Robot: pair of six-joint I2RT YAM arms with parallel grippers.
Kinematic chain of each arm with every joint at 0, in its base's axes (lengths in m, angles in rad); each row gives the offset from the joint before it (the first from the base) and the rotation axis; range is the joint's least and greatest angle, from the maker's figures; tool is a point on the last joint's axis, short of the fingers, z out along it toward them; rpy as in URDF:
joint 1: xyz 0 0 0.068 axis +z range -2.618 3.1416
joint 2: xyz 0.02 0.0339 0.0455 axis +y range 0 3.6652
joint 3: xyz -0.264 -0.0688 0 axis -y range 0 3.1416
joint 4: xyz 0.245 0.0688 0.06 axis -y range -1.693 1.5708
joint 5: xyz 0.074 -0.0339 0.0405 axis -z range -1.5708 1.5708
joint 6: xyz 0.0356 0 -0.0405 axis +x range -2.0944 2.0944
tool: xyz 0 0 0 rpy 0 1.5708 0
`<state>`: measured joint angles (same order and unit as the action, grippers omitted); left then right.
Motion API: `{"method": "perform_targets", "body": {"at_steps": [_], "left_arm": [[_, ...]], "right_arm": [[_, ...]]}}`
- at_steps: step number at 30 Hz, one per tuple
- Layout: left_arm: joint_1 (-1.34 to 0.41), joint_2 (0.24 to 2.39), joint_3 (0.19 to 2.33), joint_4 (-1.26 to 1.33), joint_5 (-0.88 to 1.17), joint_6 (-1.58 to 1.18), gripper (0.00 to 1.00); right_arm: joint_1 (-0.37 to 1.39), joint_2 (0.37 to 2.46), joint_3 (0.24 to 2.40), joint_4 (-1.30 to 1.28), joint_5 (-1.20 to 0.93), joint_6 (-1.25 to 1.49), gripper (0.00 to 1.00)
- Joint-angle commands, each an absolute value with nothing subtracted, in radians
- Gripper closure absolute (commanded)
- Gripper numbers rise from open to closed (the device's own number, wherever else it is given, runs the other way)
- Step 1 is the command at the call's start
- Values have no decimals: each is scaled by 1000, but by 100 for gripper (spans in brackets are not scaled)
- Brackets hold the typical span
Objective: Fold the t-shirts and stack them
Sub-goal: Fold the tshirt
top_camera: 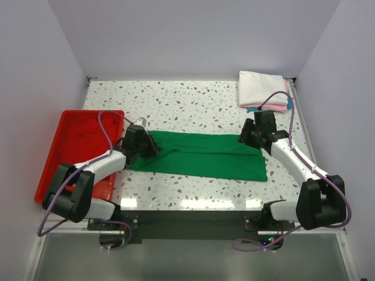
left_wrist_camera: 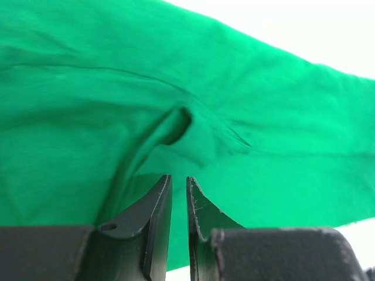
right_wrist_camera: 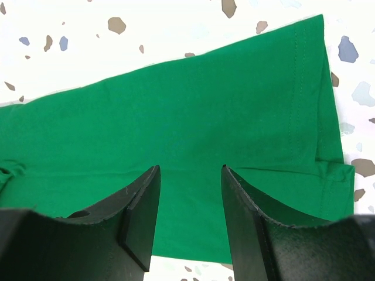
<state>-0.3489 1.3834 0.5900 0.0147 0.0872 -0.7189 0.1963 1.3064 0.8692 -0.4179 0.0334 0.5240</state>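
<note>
Top view: your green t-shirt (top_camera: 199, 155) lies flat on the speckled counter (top_camera: 187, 102) as a long band, running from the left arm across to the right arm, its left end drawn into a narrower, gathered shape. Left wrist view: your left end effector (left_wrist_camera: 179, 177) has its jaws brought in to a thin slit at that gathered end, and green cloth shows in the slit, with a raised ridge and a small pucker just ahead of the tips, but read this as empty jaws above the green t-shirt. Right wrist view: your right end effector (right_wrist_camera: 190, 168) stands with its jaws partly apart above the shirt's hemmed right end, and nothing is held between them. At the far right corner of the counter you see the stack of folded t-shirts (top_camera: 261, 88), white on top, with pink and light blue edges showing beneath. A red tray (top_camera: 94, 112) sits at the left edge, beside the left arm.
</note>
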Motion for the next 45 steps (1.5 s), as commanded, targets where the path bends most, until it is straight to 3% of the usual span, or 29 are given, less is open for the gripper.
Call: {"method": "perform_targets", "body": {"at_steps": [1, 9, 13, 17, 26, 35, 45], "left_arm": [[-345, 1356, 568, 89, 198, -660, 80], [-345, 1278, 509, 110, 170, -664, 79], [-344, 1269, 558, 89, 82, -695, 63], [-344, 1292, 607, 89, 3, -727, 57], [-345, 1489, 729, 81, -54, -690, 59], [-347, 1522, 698, 156, 28, -670, 61], [-348, 1542, 675, 202, 101, -661, 74]], "right_arm": [[198, 1275, 861, -390, 25, 529, 51], [199, 1269, 856, -373, 6, 534, 51], [215, 1275, 867, -374, 8, 532, 50], [221, 1269, 868, -377, 14, 526, 50], [222, 1261, 879, -390, 20, 518, 50], [222, 1258, 876, -393, 23, 517, 50], [224, 1252, 877, -399, 28, 520, 51]]}}
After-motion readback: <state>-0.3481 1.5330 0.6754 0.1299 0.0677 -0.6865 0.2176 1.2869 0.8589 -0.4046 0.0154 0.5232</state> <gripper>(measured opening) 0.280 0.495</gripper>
